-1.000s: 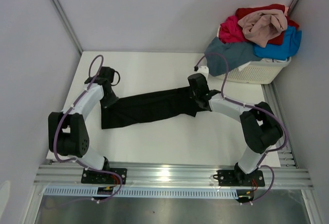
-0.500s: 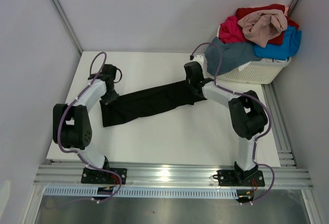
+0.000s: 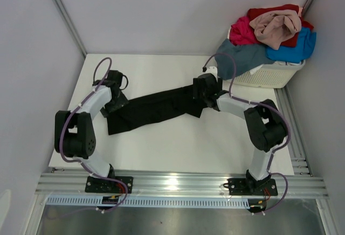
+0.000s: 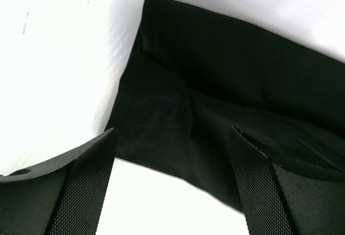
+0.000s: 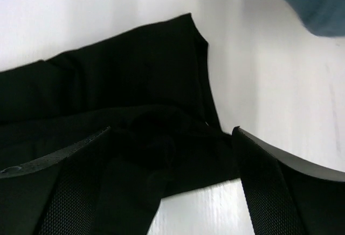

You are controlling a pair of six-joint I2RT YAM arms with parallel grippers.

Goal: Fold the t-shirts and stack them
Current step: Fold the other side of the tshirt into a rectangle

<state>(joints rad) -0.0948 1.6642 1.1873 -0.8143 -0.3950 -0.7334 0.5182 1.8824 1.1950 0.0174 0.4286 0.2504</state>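
Note:
A black t-shirt [image 3: 156, 108], folded into a long narrow band, lies flat and slanted across the white table [image 3: 178, 149]. My left gripper [image 3: 115, 104] hovers open over its left end; the cloth [image 4: 226, 73] lies below the spread jaws of that gripper [image 4: 172, 132], untouched. Over the right end my right gripper [image 3: 200, 99] is open too, and the shirt's corner [image 5: 129, 73] lies under its jaws [image 5: 172, 131]. The other t-shirts are heaped at the back right: beige-pink [image 3: 277, 27], red [image 3: 269, 11], magenta [image 3: 242, 30], bright blue [image 3: 296, 49] and slate grey-blue [image 3: 242, 57].
The heap sits in a white slotted basket [image 3: 269, 77] at the table's back right corner, and the grey-blue shirt [image 5: 318, 3] hangs over its side close to my right gripper. White walls close in the left, back and right. A metal rail [image 3: 178, 184] runs along the near edge.
Both grippers were shut on the ends of the black t-shirt and have opened, letting it go. The shirt now rests on the table, and both wrists have shifted slightly.

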